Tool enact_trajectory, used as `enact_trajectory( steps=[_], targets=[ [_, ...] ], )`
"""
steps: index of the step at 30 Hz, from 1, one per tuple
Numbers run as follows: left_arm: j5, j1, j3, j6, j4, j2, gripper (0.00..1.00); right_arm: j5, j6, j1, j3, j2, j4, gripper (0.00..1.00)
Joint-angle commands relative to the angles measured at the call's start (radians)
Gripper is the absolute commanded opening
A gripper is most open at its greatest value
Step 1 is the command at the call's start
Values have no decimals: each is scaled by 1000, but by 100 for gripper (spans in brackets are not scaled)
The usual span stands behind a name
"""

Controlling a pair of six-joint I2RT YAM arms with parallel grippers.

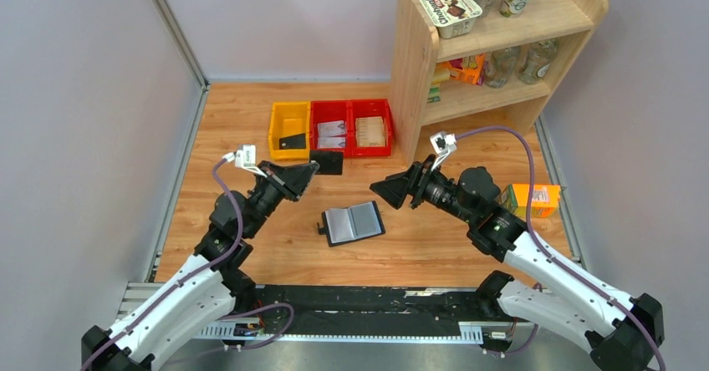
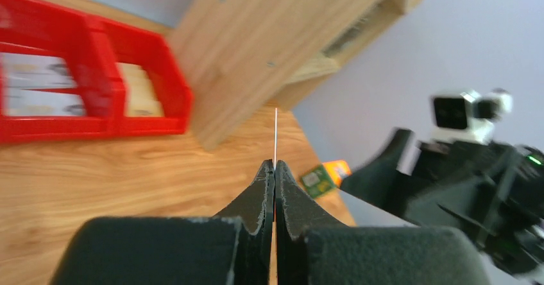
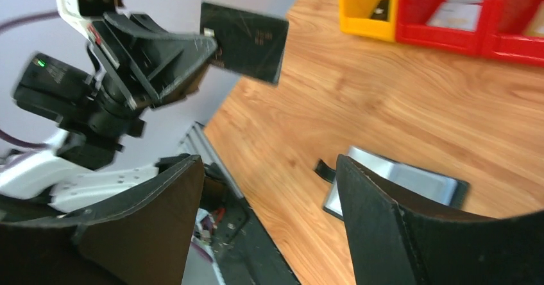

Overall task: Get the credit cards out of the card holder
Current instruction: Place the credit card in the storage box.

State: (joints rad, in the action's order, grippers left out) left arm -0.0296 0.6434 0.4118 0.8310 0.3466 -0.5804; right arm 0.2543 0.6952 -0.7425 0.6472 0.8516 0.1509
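The black card holder lies open on the table, grey-blue lining up, strap tab at its left; it also shows in the right wrist view. My left gripper is shut on a black credit card, held above the table near the bins. The card shows edge-on in the left wrist view and flat in the right wrist view. Another black card lies in the yellow bin. My right gripper is open and empty, above the table right of the holder.
Two red bins with whitish printed cards and tan items sit next to the yellow bin. A wooden shelf with cups and cartons stands at the back right. An orange carton lies at the right edge.
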Motion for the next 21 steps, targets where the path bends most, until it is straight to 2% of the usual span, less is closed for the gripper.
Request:
enact_trajectory(
  steps=[1, 7, 12, 17, 21],
  targets=[
    [51, -149, 68, -79, -67, -88, 0, -96, -135, 3, 45, -54, -240, 79],
    [161, -353, 160, -162, -29, -326, 0, -151, -216, 3, 51, -109, -349, 84],
    [195, -505, 254, -179, 55, -554, 0, -179, -267, 3, 55, -114, -393, 86],
    [227, -580, 372, -197, 77, -778, 0, -171, -292, 3, 49, -89, -393, 88],
    [223, -588, 495, -250, 48, -956, 0, -168, -318, 3, 35, -74, -384, 88]
  ],
)
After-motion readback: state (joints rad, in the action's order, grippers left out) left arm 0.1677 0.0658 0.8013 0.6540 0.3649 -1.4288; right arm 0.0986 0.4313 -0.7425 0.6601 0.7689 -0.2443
